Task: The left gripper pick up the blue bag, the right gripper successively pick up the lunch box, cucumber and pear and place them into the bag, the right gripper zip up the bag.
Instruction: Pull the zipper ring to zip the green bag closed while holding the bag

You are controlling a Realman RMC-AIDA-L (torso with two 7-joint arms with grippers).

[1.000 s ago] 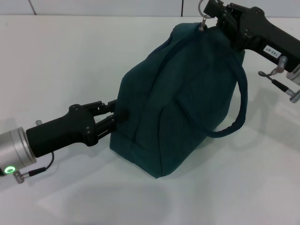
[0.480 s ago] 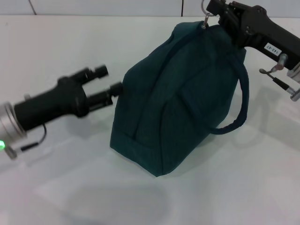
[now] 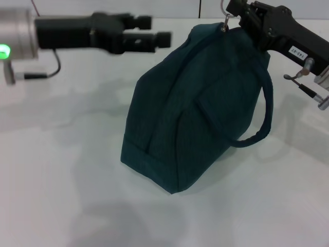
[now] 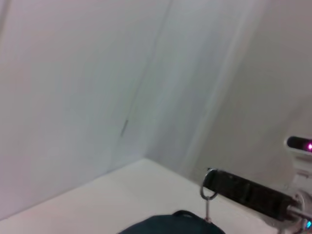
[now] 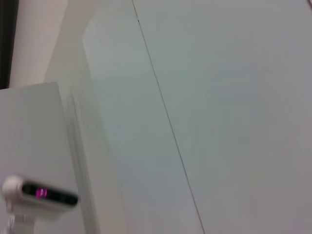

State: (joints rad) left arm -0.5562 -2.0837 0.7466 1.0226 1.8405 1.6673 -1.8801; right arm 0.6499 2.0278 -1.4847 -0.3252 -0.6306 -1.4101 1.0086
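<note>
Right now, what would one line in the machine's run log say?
left hand: open, raised clear of blue bag | right hand: shut on zip pull | bag: zipped, on table

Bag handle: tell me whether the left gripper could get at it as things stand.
Probably yes. The left gripper hangs open above the table, apart from the blue bag; the handle droops on the far side, so it must reach around.

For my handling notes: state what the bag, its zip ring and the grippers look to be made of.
Blue bag: woven fabric, matte, fine weave texture, soft sagging sides.
Zip ring: likely metal, thin and silvery-bright.
Left gripper, lifted clear of the bag, and right gripper at the zip ring: rigid black parts, probably painted metal or hard plastic; cannot tell which.
</note>
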